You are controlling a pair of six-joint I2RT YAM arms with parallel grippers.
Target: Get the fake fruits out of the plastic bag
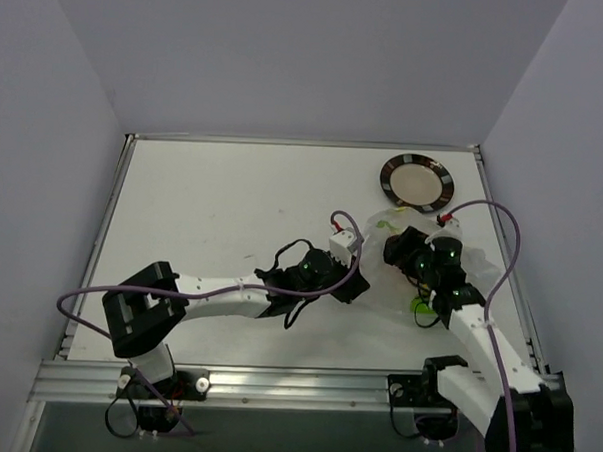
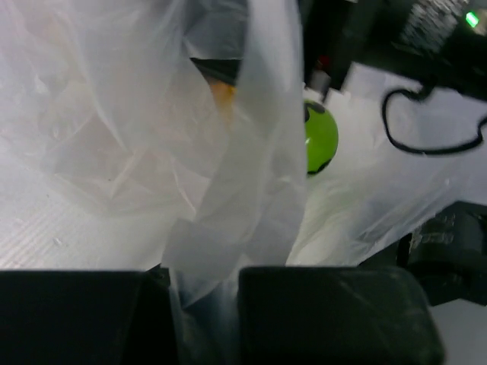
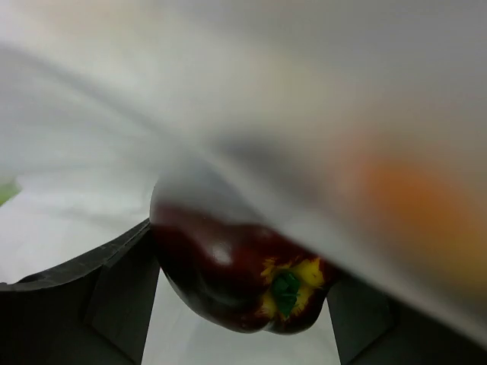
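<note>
In the plastic bag (image 2: 228, 198) — dark-red fruit (image 3: 221, 266)

Bare tabletop (image 1: 212, 202) along the left edge and far-left corner leaves passing room. Near the right edge the plastic bag (image 1: 384, 290) spreads between both arms, the plate (image 1: 416, 182) just beyond. Film plugs the gap of the left gripper (image 2: 202, 281); a dark red fruit (image 3: 228, 266) plugs the right gripper (image 3: 240, 304), film apparently draped close above.

You'll see a round dark-rimmed plate (image 1: 416, 183) at two o'clock on the white table (image 1: 222, 203). It lies flat near the far edge.
</note>
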